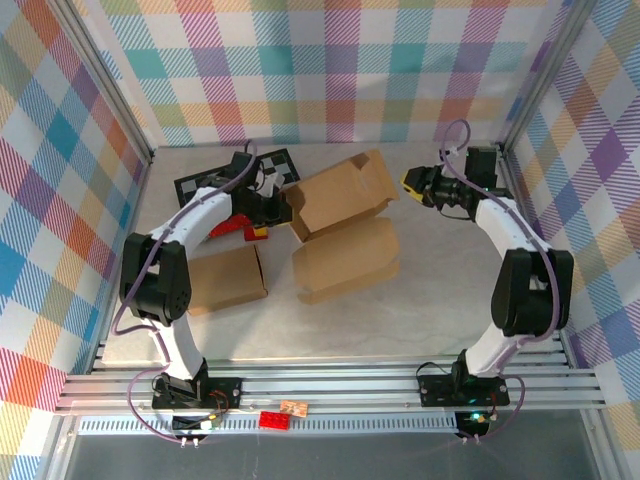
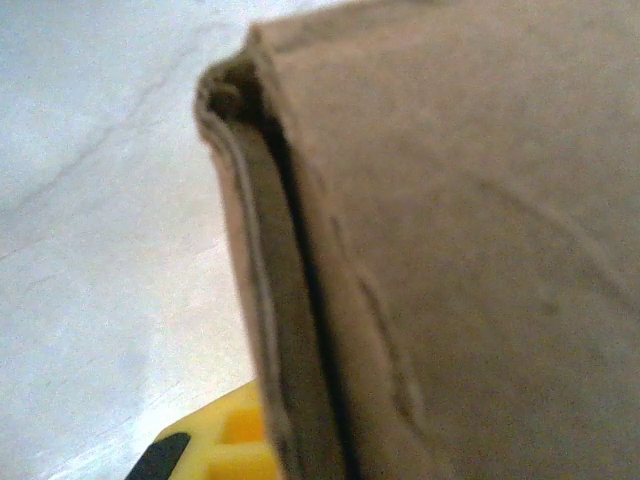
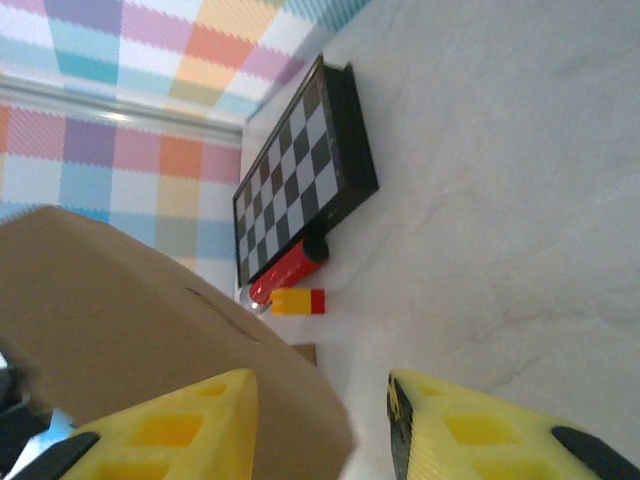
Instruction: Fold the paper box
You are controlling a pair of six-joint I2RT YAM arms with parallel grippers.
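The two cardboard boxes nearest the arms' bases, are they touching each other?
Apart. The top view shows a strip of table between the left box and the middle box.

From above, the fingertips of the left pincer (image 1: 272, 207) are lost against the left edge of the paper box (image 1: 340, 195) — too small and dark to be made out. The checkerboard (image 1: 287, 160) is partly covered by the left arm (image 1: 190, 225), and the red object (image 1: 232, 226) under that arm cannot be named. In the left wrist view the paper box is blurred and cut off at top, right and bottom; one yellow finger (image 2: 215, 452) is clipped by the bottom edge. The fingers of the right pincer (image 3: 320, 425) are likewise cut off below — the paper box there by the left edge.
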